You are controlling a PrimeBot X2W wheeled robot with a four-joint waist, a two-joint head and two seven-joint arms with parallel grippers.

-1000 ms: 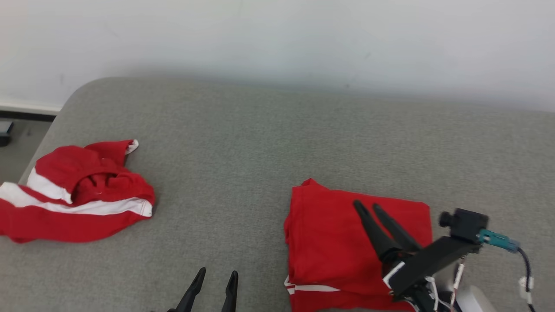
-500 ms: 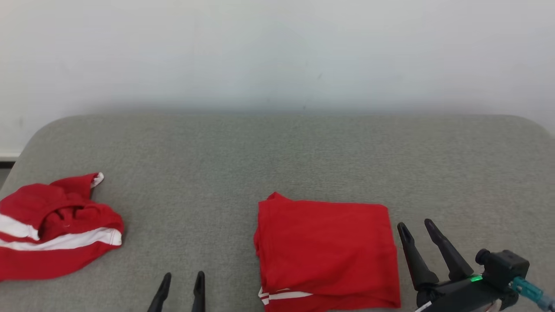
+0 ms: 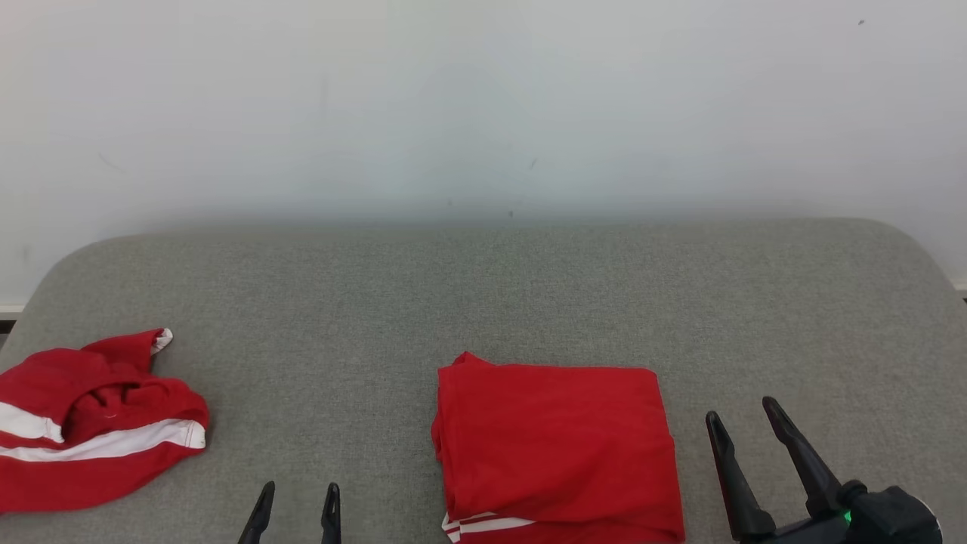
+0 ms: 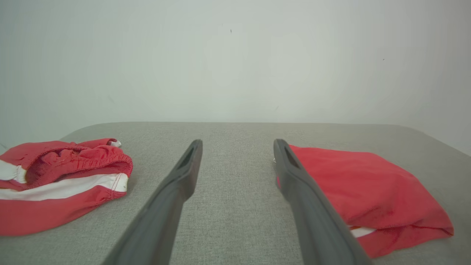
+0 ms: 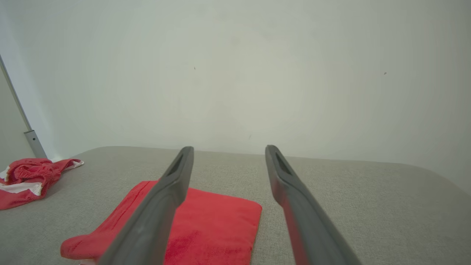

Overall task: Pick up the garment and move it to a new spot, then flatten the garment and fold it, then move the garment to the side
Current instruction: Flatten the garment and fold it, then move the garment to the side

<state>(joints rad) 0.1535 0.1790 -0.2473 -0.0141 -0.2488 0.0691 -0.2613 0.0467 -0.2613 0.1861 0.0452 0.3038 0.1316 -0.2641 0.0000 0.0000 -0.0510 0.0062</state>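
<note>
A red garment point(image 3: 555, 446) lies folded into a neat rectangle on the grey surface point(image 3: 483, 295), a white stripe showing at its near edge. It appears in the left wrist view point(image 4: 364, 191) and the right wrist view point(image 5: 209, 221) too. My right gripper point(image 3: 744, 423) stands open just right of the folded garment, apart from it and holding nothing. My left gripper point(image 3: 298, 495) is open at the bottom edge, left of the garment, with bare surface between its fingers. A second red garment with white stripes point(image 3: 83, 423) lies crumpled at the far left.
A pale wall point(image 3: 483, 106) rises right behind the surface. The surface has rounded far corners, and its left edge runs close to the crumpled garment point(image 4: 55, 180). A grey post point(image 5: 22, 114) stands at the left in the right wrist view.
My right gripper has drawn back off the folded garment to its right side and lower in view. The head camera has shifted, so the whole scene sits differently. The garments lie as before.
</note>
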